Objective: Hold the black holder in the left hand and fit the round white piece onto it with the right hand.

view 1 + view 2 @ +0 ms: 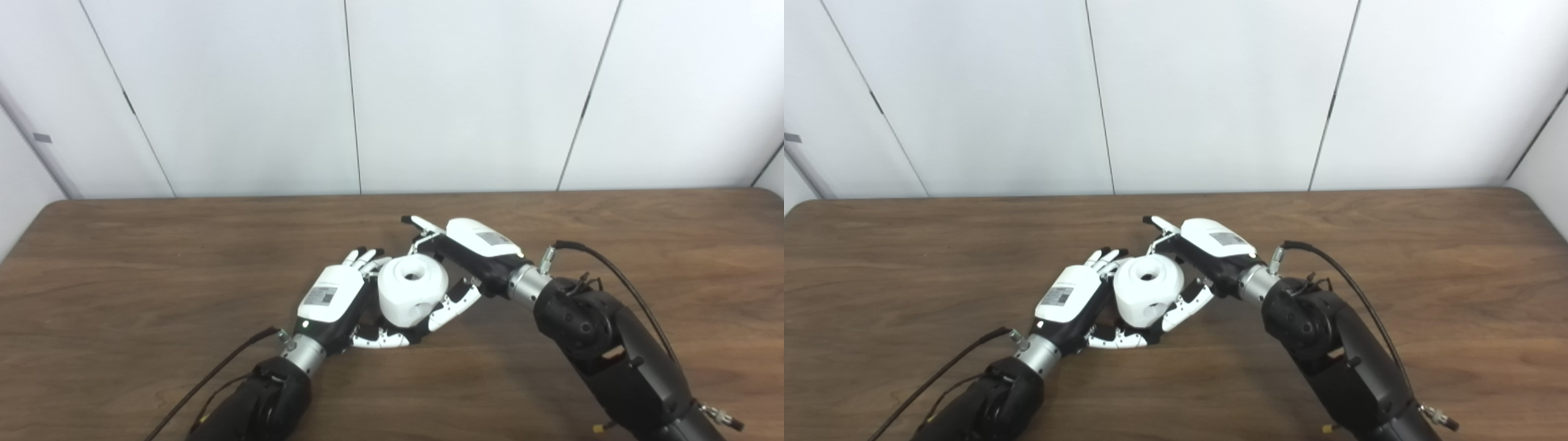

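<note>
The round white piece [411, 297], with a hole in its top, sits between my two hands at the middle of the table. Only a dark sliver of the black holder [421, 334] shows beneath it; the rest is hidden. My left hand [334, 300] cups the piece from the left, with its fingers behind and its thumb along the front underneath. My right hand [471, 257] closes on the piece from the right, with its fingers [422, 225] reaching behind and its thumb against the front. In the right eye view the piece [1148, 294] looks the same.
The brown wooden table [122, 275] runs wide to both sides, with its far edge against white wall panels. Black cables trail from both wrists, the right one [612, 269] arching above the forearm.
</note>
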`<action>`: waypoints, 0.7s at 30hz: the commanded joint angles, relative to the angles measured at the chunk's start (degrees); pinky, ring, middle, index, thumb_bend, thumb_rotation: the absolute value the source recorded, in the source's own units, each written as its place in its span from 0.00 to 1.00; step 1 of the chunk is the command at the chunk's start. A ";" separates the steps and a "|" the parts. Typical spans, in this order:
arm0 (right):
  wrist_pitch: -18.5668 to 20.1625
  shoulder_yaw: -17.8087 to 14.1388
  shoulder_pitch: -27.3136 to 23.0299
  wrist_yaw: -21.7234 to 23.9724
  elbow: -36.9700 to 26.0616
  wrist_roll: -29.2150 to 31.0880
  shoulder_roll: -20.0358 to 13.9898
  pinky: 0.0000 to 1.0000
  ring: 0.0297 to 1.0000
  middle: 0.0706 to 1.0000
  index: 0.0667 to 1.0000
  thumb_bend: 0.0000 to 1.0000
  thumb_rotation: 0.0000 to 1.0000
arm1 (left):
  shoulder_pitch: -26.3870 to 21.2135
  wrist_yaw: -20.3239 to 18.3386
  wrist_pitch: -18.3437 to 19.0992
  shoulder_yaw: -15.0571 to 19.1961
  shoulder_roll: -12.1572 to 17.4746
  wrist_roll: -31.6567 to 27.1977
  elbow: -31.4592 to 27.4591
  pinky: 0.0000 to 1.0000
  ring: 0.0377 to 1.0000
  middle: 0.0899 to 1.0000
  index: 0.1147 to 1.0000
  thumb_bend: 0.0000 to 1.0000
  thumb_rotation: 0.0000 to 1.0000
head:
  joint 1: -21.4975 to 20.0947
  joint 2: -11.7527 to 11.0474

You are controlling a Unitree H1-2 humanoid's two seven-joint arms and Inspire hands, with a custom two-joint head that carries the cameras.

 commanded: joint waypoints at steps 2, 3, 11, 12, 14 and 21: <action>-1.01 -0.50 -2.23 0.74 -0.37 0.11 -1.34 0.67 0.87 1.00 1.00 1.00 0.35 | 4.77 -9.33 1.07 -6.14 -1.03 4.33 5.27 0.99 0.94 0.85 0.42 0.52 0.06 | 0.02 0.10; -0.94 -0.50 -2.25 0.74 -0.44 0.15 -1.38 0.67 0.87 1.00 1.00 1.00 0.35 | 4.77 -9.40 1.15 -6.14 -1.04 4.33 5.25 1.00 0.95 0.86 0.42 0.52 0.06 | 0.02 0.10; -0.89 -1.11 -2.33 1.51 -2.00 1.43 -2.32 0.71 0.93 1.00 1.00 1.00 0.35 | 4.75 -9.73 1.32 -6.17 -1.05 4.27 5.22 0.99 0.95 0.86 0.42 0.52 0.06 | 0.06 0.21; -0.90 -1.20 -2.33 1.58 -2.12 1.60 -2.42 0.72 0.94 1.00 1.00 1.00 0.35 | 4.77 -9.86 1.46 -6.18 -1.04 4.27 5.15 1.00 0.95 0.86 0.42 0.52 0.06 | 0.06 0.21; -0.52 -1.38 -2.39 2.15 -2.54 1.91 -2.74 0.71 0.94 1.00 1.00 1.00 0.35 | 4.81 -10.17 1.76 -6.17 -0.99 4.24 4.91 1.00 0.95 0.86 0.42 0.52 0.06 | -0.03 0.30; 0.68 -2.39 -2.14 4.21 -4.05 2.69 -4.03 0.72 0.94 1.00 1.00 1.00 0.35 | 4.90 -9.37 0.67 -5.97 -0.99 3.76 5.22 1.00 0.95 0.85 0.42 0.52 0.06 | -0.13 0.42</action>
